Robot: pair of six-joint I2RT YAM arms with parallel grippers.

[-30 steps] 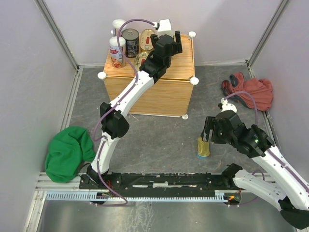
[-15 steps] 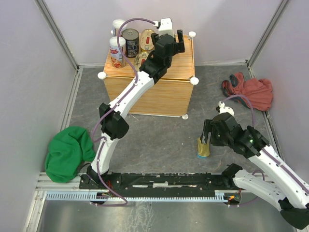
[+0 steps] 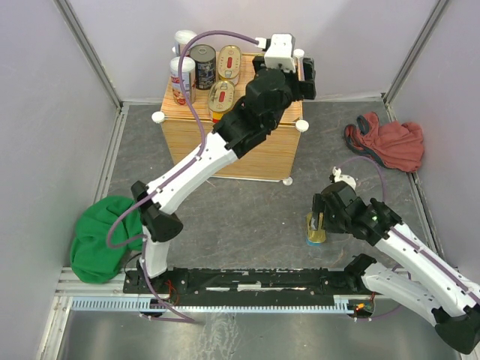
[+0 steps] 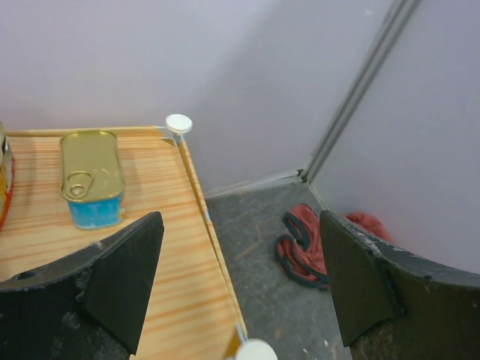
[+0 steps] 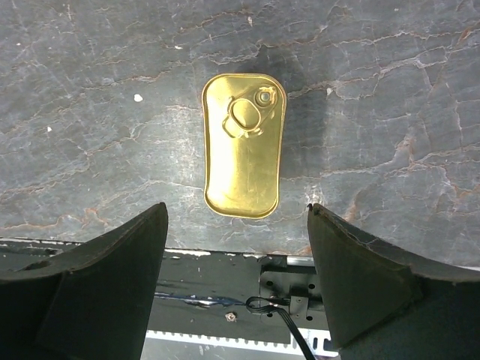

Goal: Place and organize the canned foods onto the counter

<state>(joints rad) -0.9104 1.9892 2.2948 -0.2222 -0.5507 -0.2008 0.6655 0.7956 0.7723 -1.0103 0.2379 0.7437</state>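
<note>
Cans (image 3: 202, 61) cluster on the left half of the desk (image 3: 262, 159), the left gripper (image 4: 240, 225) hovers jaws apart over its right edge near a gold-blue tin (image 4: 92, 178), and the right gripper (image 5: 236, 214) hangs spread above a gold tin (image 5: 244, 146) on the floor (image 5: 90, 112).

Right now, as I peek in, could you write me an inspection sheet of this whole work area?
Surface: dark stone-look floor, with the wood-grain counter at the far side.
Job's things: on the counter, two tall white-lidded cans, a dark round tin, two oval tins and a gold-blue tin; a second rectangular tin lies on the floor.
Clutter: green cloth at left, red cloth at right, both on the floor.
Grippers: left gripper open, empty, over the counter's right edge; right gripper open above the floor tin.
Cables: purple cables loop along both arms.
Surroundings: pale walls; metal rail at the near edge.
</note>
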